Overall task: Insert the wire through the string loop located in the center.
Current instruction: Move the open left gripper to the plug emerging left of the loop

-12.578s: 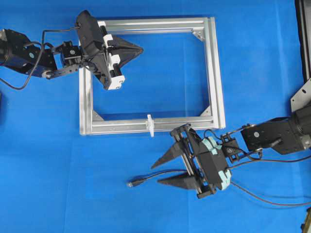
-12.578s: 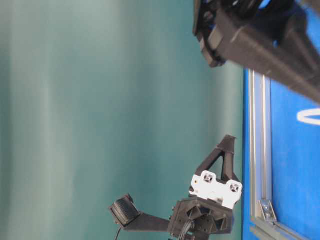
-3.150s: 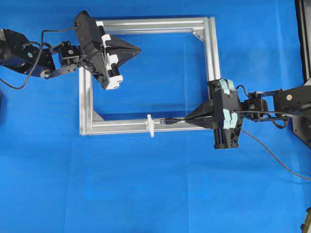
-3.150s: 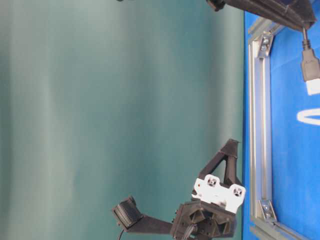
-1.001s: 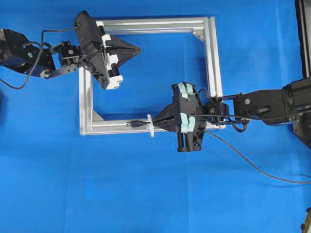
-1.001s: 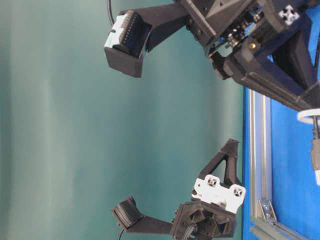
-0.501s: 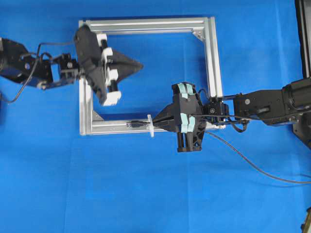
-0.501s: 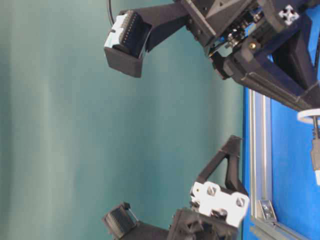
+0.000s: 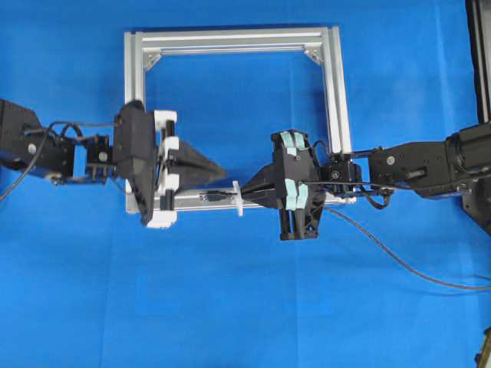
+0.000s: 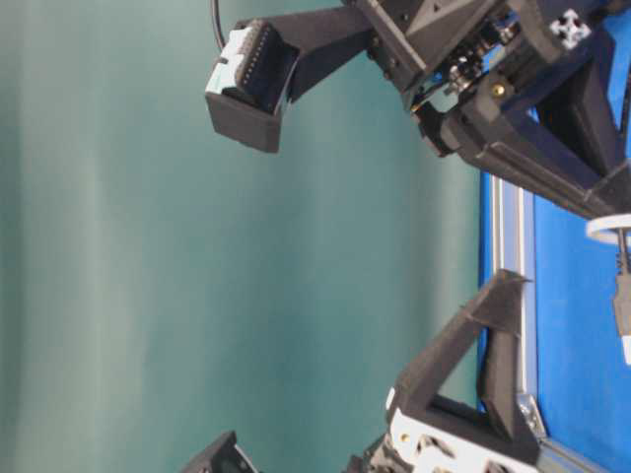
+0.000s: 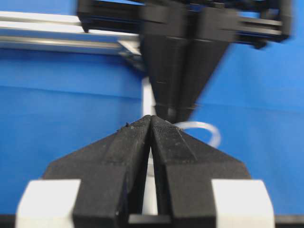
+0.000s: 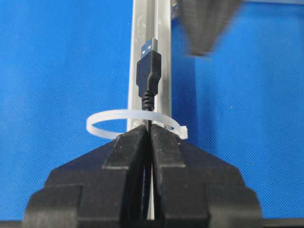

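Note:
The wire [image 9: 399, 259] is a thin black cable, and my right gripper [image 9: 244, 195] is shut on it just behind its plug. The plug [image 12: 148, 71] has passed through the white string loop [image 12: 135, 121] and lies beyond it over the silver frame's lower bar [image 9: 192, 201]. From above, the string loop [image 9: 238, 198] stands right at the right gripper's tip, with the plug [image 9: 213, 197] to its left. My left gripper [image 9: 222, 170] is shut and empty, pointing right just above and left of the plug. In the left wrist view the left gripper [image 11: 151, 117] faces the right gripper [image 11: 183, 71].
The silver aluminium frame [image 9: 337, 92] lies flat on the blue table cover. The wire's slack trails right and down across the cover toward the edge. A black stand sits at the right edge [image 9: 479, 61].
My left gripper has swung down from the frame's upper left corner to the lower bar, near the plug. The right gripper and wire have moved from below the frame to its lower bar.

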